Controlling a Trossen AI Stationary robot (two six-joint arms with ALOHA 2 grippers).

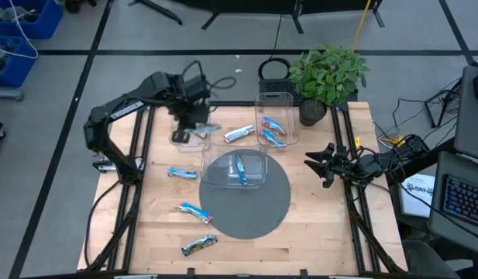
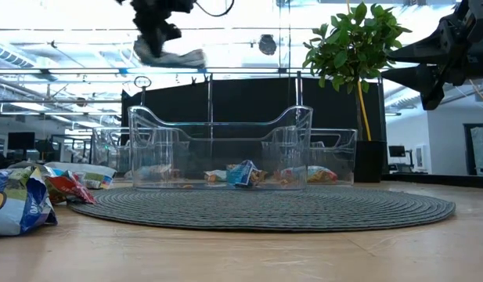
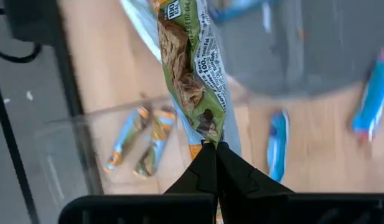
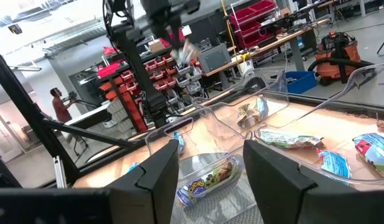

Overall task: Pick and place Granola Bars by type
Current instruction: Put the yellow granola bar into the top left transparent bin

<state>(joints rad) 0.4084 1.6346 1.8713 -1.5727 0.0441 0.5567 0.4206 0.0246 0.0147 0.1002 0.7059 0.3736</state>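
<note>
My left gripper [image 1: 194,118] hovers above the clear bin [image 1: 186,135] at the table's far left, shut on a green-and-tan granola bar [image 3: 190,68]. In the low view that bar [image 2: 177,56] shows high above the bins. Two tan bars [image 3: 140,140] lie in the bin beneath it. My right gripper [image 1: 319,165] is open, raised over the table's right side, touching nothing. Blue bars lie in the far bin [image 1: 273,130] and one in the centre bin [image 1: 240,167]. Loose bars lie on the wood: a silvery one [image 1: 239,134], blue ones [image 1: 181,173] [image 1: 194,211], and one [image 1: 199,245] near the near edge. My left gripper pinches the green-and-tan bar by one end [image 3: 208,135] between its two shut fingertips [image 3: 232,168]. The rest of the bar reaches out beyond the fingers. It is lifted clear, above the far-left bin.
A round grey mat [image 1: 262,213] carries the centre bin. A potted plant [image 1: 325,77] stands at the far right corner, behind the far bin. Crumpled snack bags [image 2: 22,200] lie at the near left in the low view. A person [image 4: 58,102] stands far off in the room.
</note>
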